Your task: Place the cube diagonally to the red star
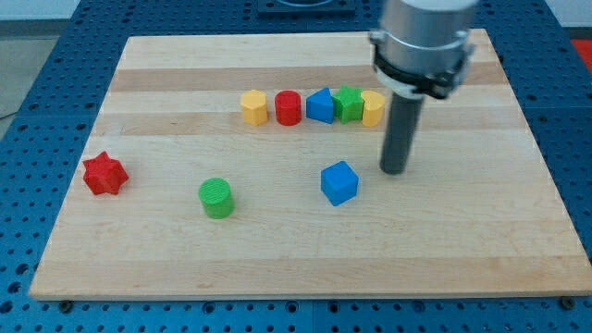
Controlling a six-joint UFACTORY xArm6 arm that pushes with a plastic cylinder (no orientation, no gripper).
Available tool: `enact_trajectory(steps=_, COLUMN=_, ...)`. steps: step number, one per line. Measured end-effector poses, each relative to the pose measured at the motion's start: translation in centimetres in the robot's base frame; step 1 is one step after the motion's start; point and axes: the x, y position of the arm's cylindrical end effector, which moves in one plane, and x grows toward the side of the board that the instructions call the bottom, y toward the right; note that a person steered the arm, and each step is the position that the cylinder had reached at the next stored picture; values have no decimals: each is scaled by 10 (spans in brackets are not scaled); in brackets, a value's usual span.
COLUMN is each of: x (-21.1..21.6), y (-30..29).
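One wooden board point(277, 268) on blue pegboard table point(28, 185); eight blocks.

Robotics lab or test bench, not a home or shop. Main clue: blue perforated metal surface point(65, 46) with a regular grid of mounting holes, showing all round the pale wooden board point(185, 268) laid on it. A grey cylindrical robot arm housing point(421, 37) with a black clamp ring comes down from the view's top, ending in a straight dark rod. Small plastic test blocks sit on the board, for example a red star-shaped block point(104, 174) and a green cylinder block point(216, 198). At the view's top edge, pale floor shows beyond the blue surface.
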Motion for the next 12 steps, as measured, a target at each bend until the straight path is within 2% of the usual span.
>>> enact_trajectory(steps=1, x=32, y=-36)
enact_trajectory(steps=2, x=16, y=-99)
enact_trajectory(steps=3, x=-31, y=-159)
enact_trajectory(steps=4, x=-35, y=-177)
enact_trajectory(steps=5, x=-2, y=-172)
enact_trajectory(steps=6, x=-4, y=-138)
enact_trajectory(steps=8, x=-39, y=-84)
enact_trajectory(steps=9, x=-71, y=-91)
enact_trajectory(steps=10, x=-82, y=-140)
enact_trajectory(steps=11, x=-77, y=-196)
enact_trajectory(steps=12, x=-61, y=-203)
